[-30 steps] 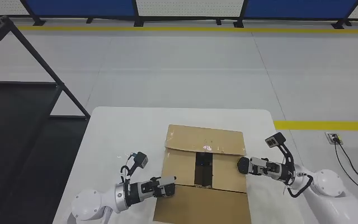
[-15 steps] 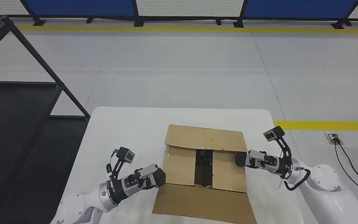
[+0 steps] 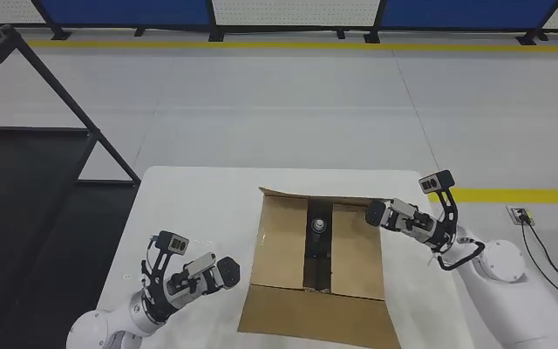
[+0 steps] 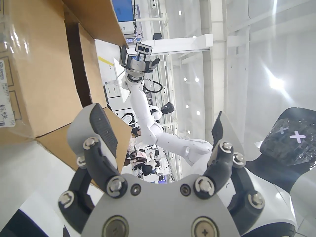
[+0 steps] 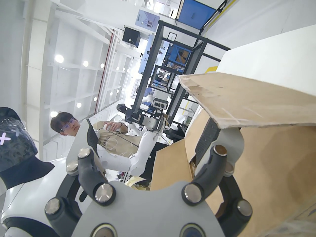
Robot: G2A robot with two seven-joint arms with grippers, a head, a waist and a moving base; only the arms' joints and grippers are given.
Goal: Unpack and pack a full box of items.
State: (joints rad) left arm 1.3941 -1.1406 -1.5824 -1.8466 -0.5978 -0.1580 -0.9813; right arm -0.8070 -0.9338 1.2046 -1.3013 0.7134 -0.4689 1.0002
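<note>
On the white table (image 3: 192,201), toward its right half, sits the brown corrugated cardboard box (image 3: 283,253), its top partly undone: the near outer flap lies folded out flat toward the robot, the far outer flap stands up along the far edge, and the two inner flaps lie across the opening with a dark slot between them. In that slot a small pale round-topped item (image 3: 319,225) shows among darker contents too dim to make out. The left gripper (image 3: 222,272) hangs over bare table just beside the box's left wall, clearly apart from the cardboard, with its two padded fingers spread wide and nothing between them; in its own wrist view the left gripper (image 4: 158,119) has the box's lower corner and side wall (image 4: 49,75) lying past one finger. The right gripper (image 3: 375,212) is at the box's far right corner, level with the raised far flap. It too is released, with a wide gap between its fingers and nothing in it. In the right wrist view, one finger (image 5: 209,134) sits directly under the flap's torn edge (image 5: 234,104), though whether pad and cardboard actually meet cannot be told.
</note>
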